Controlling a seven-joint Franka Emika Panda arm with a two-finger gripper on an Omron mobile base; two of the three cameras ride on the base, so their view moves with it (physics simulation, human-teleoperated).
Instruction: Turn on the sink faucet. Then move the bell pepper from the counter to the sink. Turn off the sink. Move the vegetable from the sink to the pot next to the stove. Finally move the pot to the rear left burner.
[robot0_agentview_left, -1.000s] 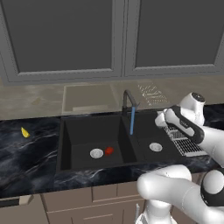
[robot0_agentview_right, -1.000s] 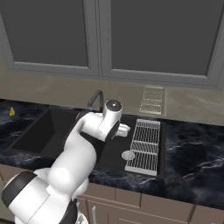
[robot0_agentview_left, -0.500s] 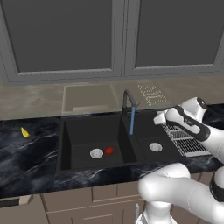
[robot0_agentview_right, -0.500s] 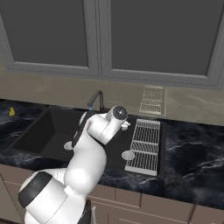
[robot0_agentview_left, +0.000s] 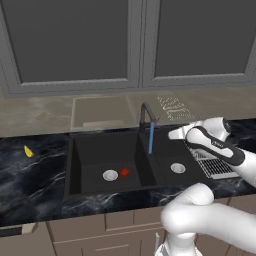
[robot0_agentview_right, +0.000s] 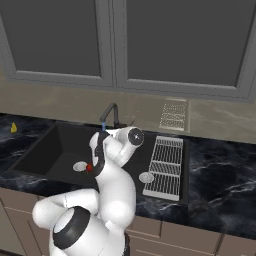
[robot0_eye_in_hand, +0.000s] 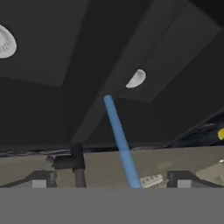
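Water (robot0_agentview_left: 150, 138) runs from the tap (robot0_agentview_left: 146, 114); the pepper (robot0_agentview_left: 124, 172) lies in the sink (robot0_agentview_left: 75, 165), the drain ring at its 9 o'clock.

A kitchen: a black double sink (robot0_agentview_left: 85, 150) in a marble-look counter (robot0_agentview_left: 30, 175) beneath grey wall cabinets (robot0_agentview_left: 70, 45).

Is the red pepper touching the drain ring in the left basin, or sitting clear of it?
Cannot tell. In the left base view the bell pepper lies right beside the drain ring on the sink floor, with no plain gap or contact visible.
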